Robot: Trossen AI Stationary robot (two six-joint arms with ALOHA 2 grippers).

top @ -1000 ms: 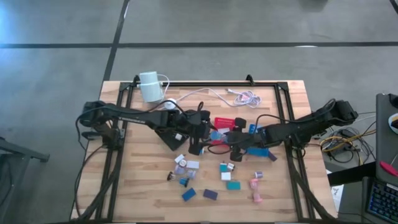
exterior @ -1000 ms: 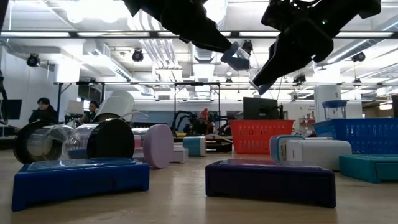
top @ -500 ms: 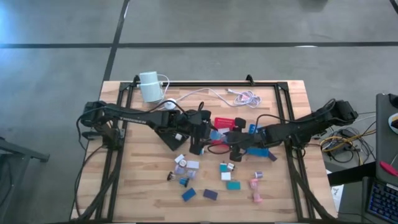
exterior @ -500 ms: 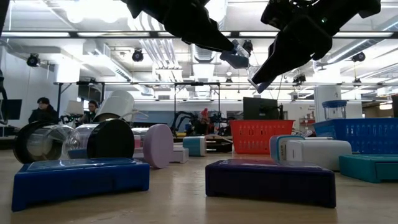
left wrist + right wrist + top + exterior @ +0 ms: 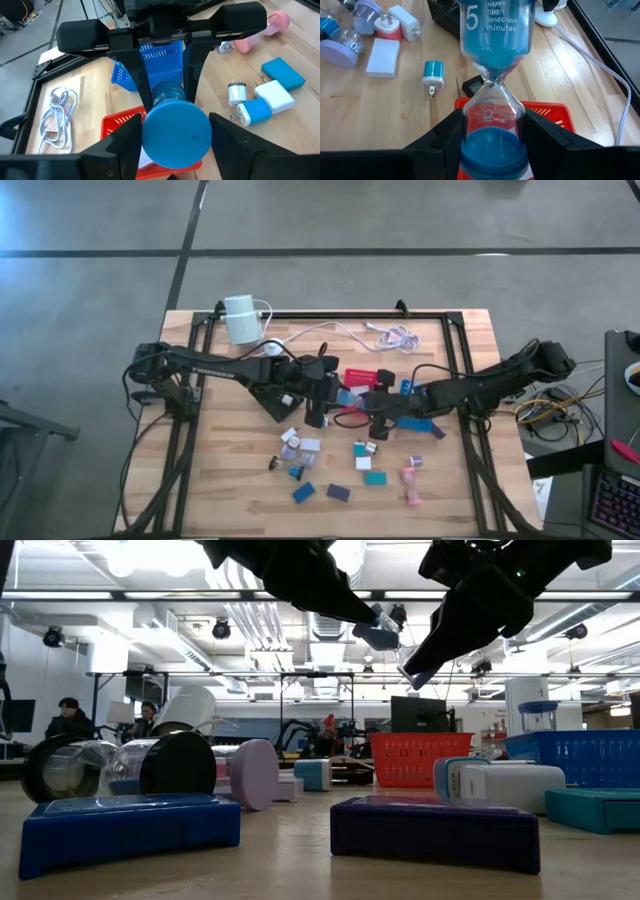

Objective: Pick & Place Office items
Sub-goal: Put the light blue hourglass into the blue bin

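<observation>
Holding a blue sand hourglass (image 5: 493, 95) w/ clear glass between both claws above mid-bench (image 5: 240, 480): I see my right claw (image 5: 492, 132) clamped on one of its bulbs, left claw (image 5: 175, 132) gripping its blue end cap.

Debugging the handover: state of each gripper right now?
Left gripper: set around the end cap of the blue plastic sand-glass timer; whether it grips cannot be told.
Right gripper: shut on the timer, holding it aloft.

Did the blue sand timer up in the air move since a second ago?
Barely. In the low view the blue sand timer sits slightly higher and further left against the ceiling beams, between both end effectors.
</observation>
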